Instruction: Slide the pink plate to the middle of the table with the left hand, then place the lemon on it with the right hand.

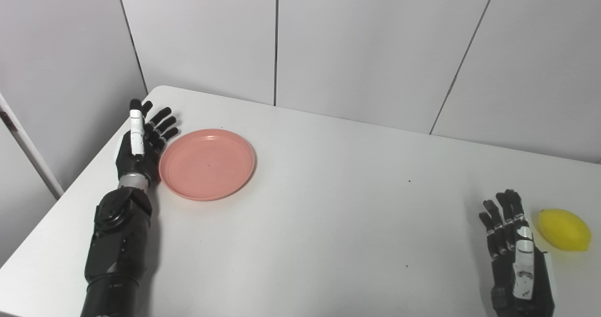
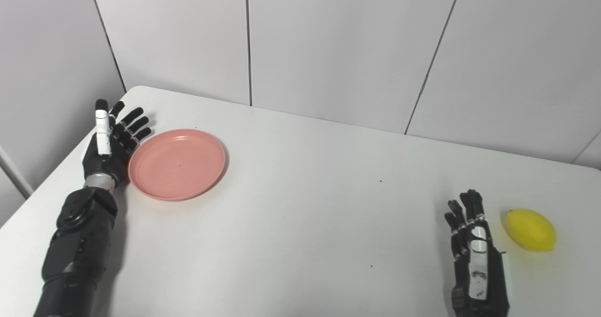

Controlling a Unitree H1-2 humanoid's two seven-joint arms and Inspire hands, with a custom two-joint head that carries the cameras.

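A pink plate (image 1: pixel 207 164) lies flat on the white table (image 1: pixel 328 204) at the left side. My left hand (image 1: pixel 142 141) is open with fingers straight, set edge-on right against the plate's left rim. A yellow lemon (image 1: pixel 564 229) lies near the table's right edge. My right hand (image 1: pixel 514 253) is open and empty, just left of the lemon with a small gap between them. The plate (image 2: pixel 177 164), lemon (image 2: pixel 531 229), left hand (image 2: pixel 111 141) and right hand (image 2: pixel 474 256) also show in the right eye view.
White wall panels (image 1: pixel 357 44) stand close behind the table's far edge. The table's left edge runs just beside my left forearm (image 1: pixel 119 242). A few small dark specks dot the tabletop.
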